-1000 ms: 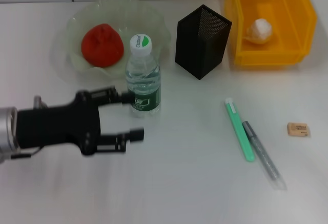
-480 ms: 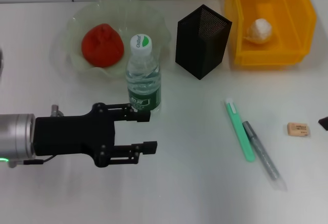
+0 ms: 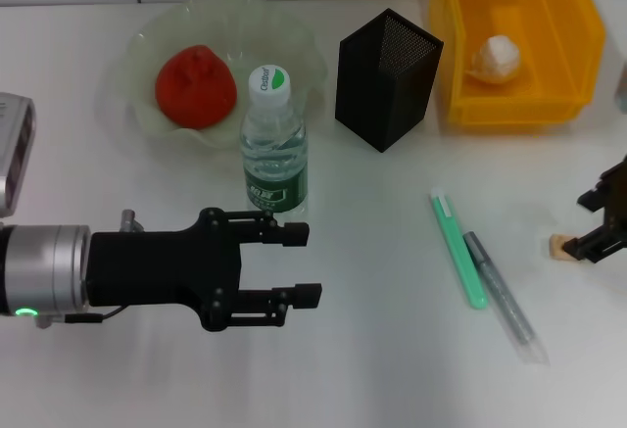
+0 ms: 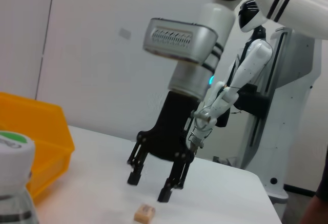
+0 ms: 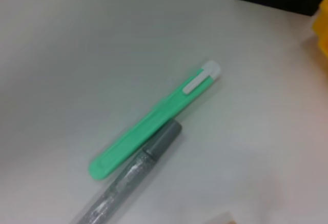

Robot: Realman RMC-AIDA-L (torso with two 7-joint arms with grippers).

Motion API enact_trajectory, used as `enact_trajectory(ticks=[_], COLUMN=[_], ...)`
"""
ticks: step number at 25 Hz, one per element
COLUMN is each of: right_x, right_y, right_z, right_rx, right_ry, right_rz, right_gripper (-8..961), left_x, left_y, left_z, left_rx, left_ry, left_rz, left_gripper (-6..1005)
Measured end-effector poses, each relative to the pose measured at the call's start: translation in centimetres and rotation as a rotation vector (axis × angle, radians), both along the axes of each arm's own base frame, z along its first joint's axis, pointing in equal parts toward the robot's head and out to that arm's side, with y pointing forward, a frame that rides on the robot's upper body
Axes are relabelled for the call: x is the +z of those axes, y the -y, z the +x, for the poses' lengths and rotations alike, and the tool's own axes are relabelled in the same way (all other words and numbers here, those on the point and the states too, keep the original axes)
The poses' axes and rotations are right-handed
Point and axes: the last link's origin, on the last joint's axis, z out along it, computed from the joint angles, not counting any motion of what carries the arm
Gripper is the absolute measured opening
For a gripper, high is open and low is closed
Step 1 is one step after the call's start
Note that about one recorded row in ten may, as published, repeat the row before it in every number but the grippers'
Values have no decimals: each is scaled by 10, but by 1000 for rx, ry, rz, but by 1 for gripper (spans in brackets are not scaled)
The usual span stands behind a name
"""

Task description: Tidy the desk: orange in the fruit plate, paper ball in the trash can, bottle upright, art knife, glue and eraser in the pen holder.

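The right hand point(image 3: 600, 220) hangs released right over the eraser point(image 3: 559, 245), well right of the pen holder point(image 3: 385, 77), poised to pinch it. The left hand point(image 3: 294, 263), also unclenched, sits near the upright bottle point(image 3: 273, 145), apart from it.

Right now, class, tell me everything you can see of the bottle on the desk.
The bottle is small, of clear plastic, with a white cap marked in green and a dark green label low on its body. It stands upright on the white desk, just in front of the fruit plate and left of the pen holder. Nothing grips it; the open left pincer is nearer the camera.
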Motion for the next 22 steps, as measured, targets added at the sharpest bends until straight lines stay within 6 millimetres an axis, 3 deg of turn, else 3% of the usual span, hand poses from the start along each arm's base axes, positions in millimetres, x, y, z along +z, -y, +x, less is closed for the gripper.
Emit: enact_trajectory(ticks=[9, 22], right_x=[-13, -16], right_y=[-5, -7], right_z=[7, 8], right_rx=[11, 33], right_ry=[50, 67], right_rz=[-52, -58], right_gripper=[588, 487], left_x=[-4, -4], left_y=[0, -6], left_z=[2, 7], left_rx=[36, 31], left_ry=[3, -4], left_rz=[-23, -25], left_gripper=[682, 681])
